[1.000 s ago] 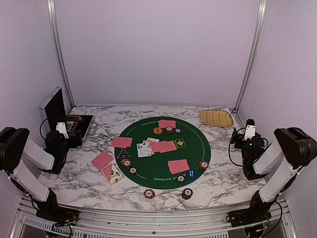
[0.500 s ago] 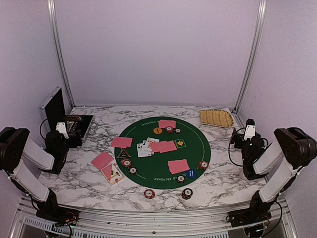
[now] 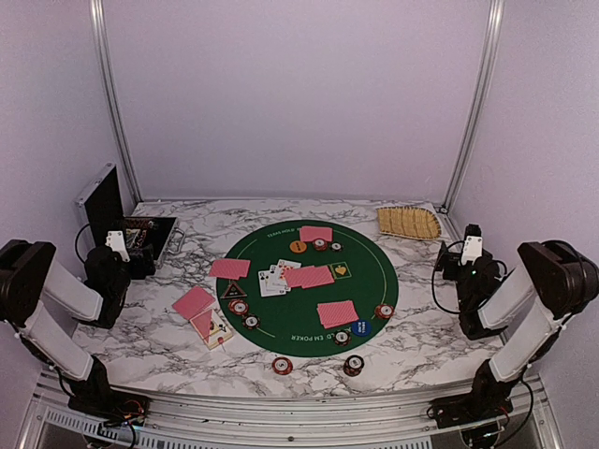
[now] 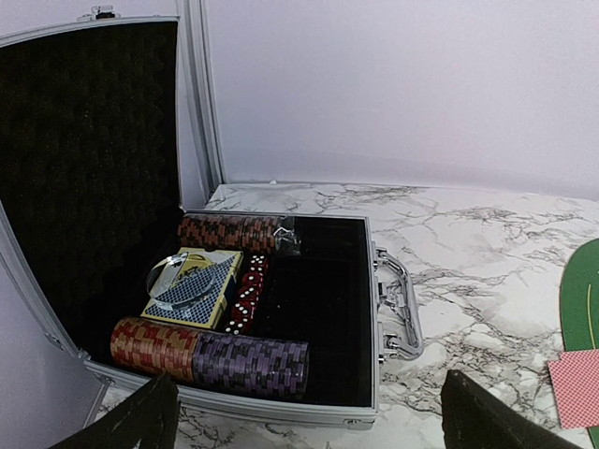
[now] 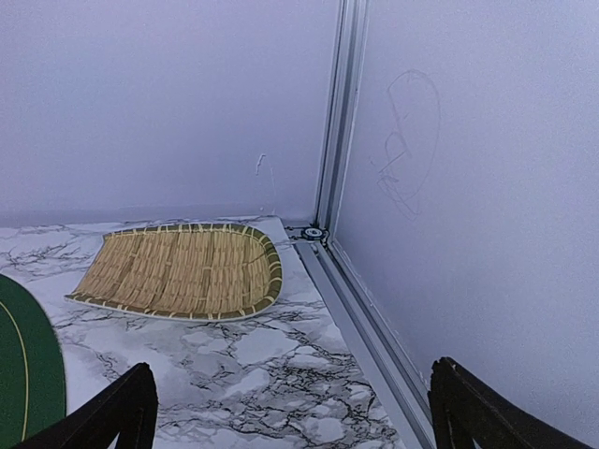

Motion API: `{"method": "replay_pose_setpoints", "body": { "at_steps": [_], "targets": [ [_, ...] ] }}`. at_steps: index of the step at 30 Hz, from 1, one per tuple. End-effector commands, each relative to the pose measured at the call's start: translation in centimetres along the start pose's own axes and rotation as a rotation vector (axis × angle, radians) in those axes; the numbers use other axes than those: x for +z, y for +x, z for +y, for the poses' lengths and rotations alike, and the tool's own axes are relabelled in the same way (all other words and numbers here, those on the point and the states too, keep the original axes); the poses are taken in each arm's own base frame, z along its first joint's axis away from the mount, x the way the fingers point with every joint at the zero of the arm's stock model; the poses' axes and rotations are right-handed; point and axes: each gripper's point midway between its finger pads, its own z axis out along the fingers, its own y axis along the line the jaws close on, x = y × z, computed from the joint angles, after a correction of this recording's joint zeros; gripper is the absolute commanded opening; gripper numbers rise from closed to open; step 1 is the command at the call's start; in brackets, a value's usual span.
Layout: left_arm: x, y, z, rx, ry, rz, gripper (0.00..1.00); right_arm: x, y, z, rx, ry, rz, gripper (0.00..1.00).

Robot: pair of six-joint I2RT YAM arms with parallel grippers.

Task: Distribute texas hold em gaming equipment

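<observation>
Fingers [image 4: 136,421] of the left gripper [image 4: 309,416] stand wide apart with nothing between them. The gripper hangs off the left side of the green mat [image 3: 370,271], facing an open metal case [image 4: 372,309]. Inside the case lie rows of chips [image 4: 211,351], red dice [image 4: 245,297] and a blue-patterned card box [image 4: 192,290]. The right gripper [image 5: 299,407] is likewise spread and empty, off the right side of the mat, with the straw tray [image 5: 178,271] ahead of it beyond the mat's far right edge.

Red-backed cards [image 3: 316,234] lie face down in five places. One lot is at the mat's far edge and one at its centre, beside some face-up cards [image 3: 272,279]. Another is toward its near right, another overlaps its left rim, and a pile lies off the mat to the near left. An orange button [image 3: 298,247] sits at the far side of the mat, a blue button [image 3: 361,327] at the near right and a dark triangular marker [image 3: 234,291] by the left rim. Small chip stacks [image 3: 239,307] dot the mat's far, left and near-right parts. Two more rest on the marble table [image 3: 421,337] just off its near edge.
</observation>
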Motion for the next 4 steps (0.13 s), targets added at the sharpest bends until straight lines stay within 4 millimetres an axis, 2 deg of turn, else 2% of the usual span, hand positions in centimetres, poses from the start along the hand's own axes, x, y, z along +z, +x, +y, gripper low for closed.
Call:
{"method": "replay_pose_setpoints", "body": {
  "at_steps": [1, 4],
  "targets": [
    [-0.04, -1.09, 0.40, -0.010, -0.016, -0.045, 0.99, 0.19, -0.92, -0.08, 0.017, 0.005, -0.026, 0.99],
    [-0.05, -1.13, 0.39, -0.010, -0.015, -0.046, 0.99, 0.24, -0.80, -0.04, 0.014, 0.004, -0.021, 0.99]
  ]
}}
